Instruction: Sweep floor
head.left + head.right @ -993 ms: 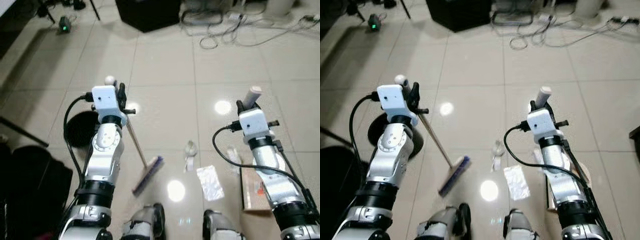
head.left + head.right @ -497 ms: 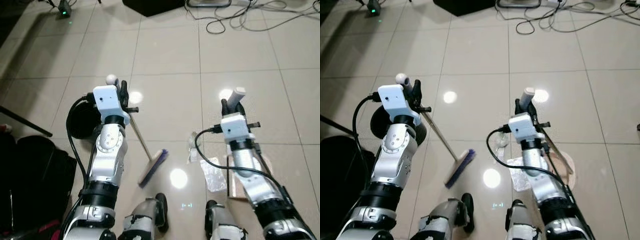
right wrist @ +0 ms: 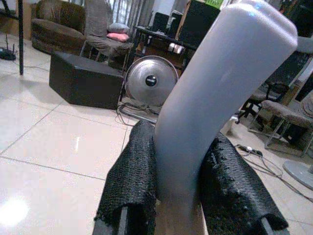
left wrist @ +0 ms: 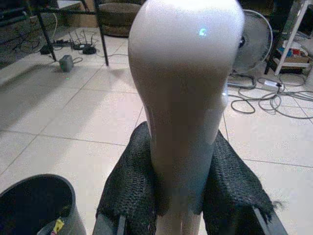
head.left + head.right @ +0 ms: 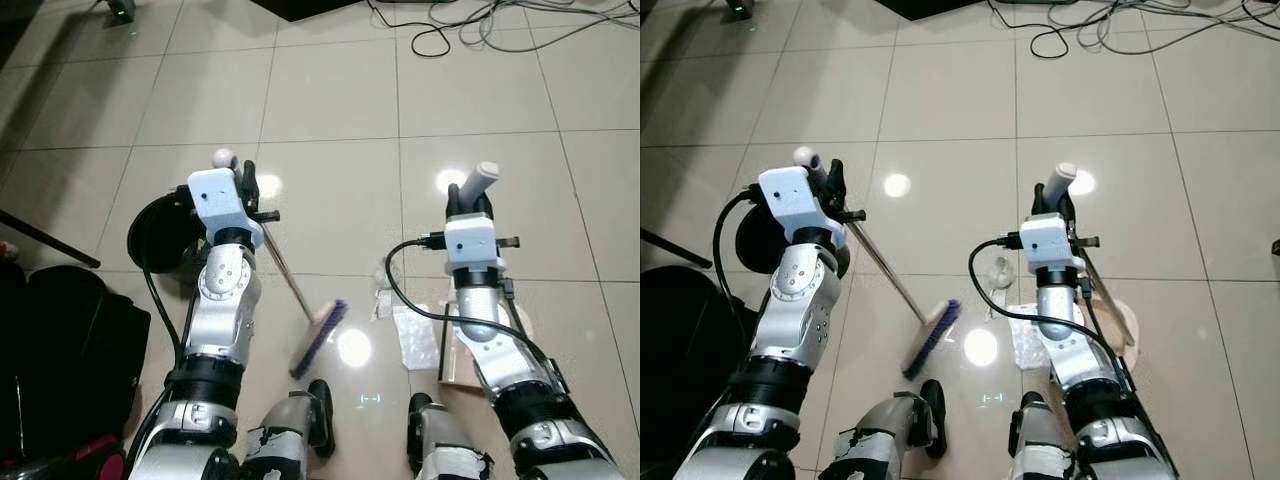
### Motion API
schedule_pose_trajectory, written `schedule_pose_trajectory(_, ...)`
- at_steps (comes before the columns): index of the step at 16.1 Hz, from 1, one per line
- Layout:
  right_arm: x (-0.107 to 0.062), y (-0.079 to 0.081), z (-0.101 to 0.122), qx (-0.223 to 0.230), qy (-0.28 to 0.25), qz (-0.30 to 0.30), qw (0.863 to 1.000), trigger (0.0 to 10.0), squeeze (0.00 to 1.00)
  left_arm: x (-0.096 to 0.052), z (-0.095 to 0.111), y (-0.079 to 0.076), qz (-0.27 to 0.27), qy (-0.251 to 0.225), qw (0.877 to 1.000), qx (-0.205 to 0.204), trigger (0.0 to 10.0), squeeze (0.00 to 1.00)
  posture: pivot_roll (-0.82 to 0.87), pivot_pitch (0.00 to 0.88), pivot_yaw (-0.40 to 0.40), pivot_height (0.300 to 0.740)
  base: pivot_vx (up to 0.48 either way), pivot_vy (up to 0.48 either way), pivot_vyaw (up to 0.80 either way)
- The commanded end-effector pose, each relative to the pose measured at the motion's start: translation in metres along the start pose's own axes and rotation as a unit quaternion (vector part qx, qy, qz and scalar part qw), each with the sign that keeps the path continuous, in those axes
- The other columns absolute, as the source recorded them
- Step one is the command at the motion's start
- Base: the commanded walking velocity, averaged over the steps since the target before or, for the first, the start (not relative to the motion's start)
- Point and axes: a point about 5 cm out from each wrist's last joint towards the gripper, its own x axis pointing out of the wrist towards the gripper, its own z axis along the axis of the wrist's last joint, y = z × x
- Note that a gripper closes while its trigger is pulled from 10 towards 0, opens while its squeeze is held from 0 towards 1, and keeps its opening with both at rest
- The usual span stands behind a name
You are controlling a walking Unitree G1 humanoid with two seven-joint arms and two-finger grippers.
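My left gripper (image 5: 243,183) is shut on the white top of a broom handle (image 4: 183,98), its black fingers (image 4: 132,183) pressed to both sides. The thin shaft slants down to the purple-bristled brush head (image 5: 319,337) on the tiles. My right gripper (image 5: 470,203) is shut on the grey handle (image 3: 215,93) of a dustpan, whose brown pan (image 5: 1122,323) rests on the floor by my right arm. A clear plastic wrapper (image 5: 416,337) and a small crumpled scrap (image 5: 384,292) lie between brush and pan.
A black round bin (image 5: 158,236) stands at my left, behind the left arm. A black bag (image 5: 60,345) and a dark rod (image 5: 45,241) lie farther left. Cables (image 5: 470,25) trail across the far tiles. My feet (image 5: 305,420) are just below the brush.
The camera has tilted down toward my feet. The brush head has slid a little right toward the litter. The dustpan has come in close beside the plastic wrapper.
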Motion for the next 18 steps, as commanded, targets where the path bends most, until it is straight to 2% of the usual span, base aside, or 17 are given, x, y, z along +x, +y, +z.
schedule_pose_trajectory(1,-0.007,0.017,-0.001,0.046,0.021,0.004,0.999,10.0,0.00,0.000,-0.003,0.008,0.020,0.000,1.000,0.001,10.0,0.00,0.19,0.320,0.188,0.740,0.000,0.000,0.00)
schedule_pose_trajectory(5,0.000,0.029,0.007,0.066,0.013,0.014,0.998,10.0,0.00,0.006,-0.001,0.003,0.026,-0.002,1.000,0.001,10.0,0.00,0.19,0.323,0.184,0.740,0.000,0.000,0.00)
schedule_pose_trajectory(7,-0.001,0.030,0.005,0.057,0.015,0.025,0.998,10.0,0.00,0.010,0.001,0.003,0.023,-0.008,1.000,0.004,10.0,0.00,0.19,0.325,0.188,0.740,0.000,0.000,0.00)
schedule_pose_trajectory(12,-0.010,0.017,-0.008,0.043,0.040,0.010,0.998,10.0,0.00,0.013,-0.004,0.001,0.019,-0.003,1.000,0.014,10.0,0.00,0.16,0.316,0.186,0.740,0.000,0.000,0.00)
schedule_pose_trajectory(15,-0.014,0.028,-0.008,0.043,0.054,0.025,0.997,10.0,0.00,0.016,-0.008,-0.009,0.024,-0.001,0.999,0.022,10.0,0.00,0.12,0.314,0.175,0.740,0.000,0.000,0.00)
schedule_pose_trajectory(18,-0.021,0.052,0.006,0.057,0.050,0.054,0.996,10.0,0.00,0.020,-0.013,-0.030,0.015,0.008,0.999,0.033,10.0,0.00,0.08,0.308,0.170,0.740,0.000,0.000,0.00)
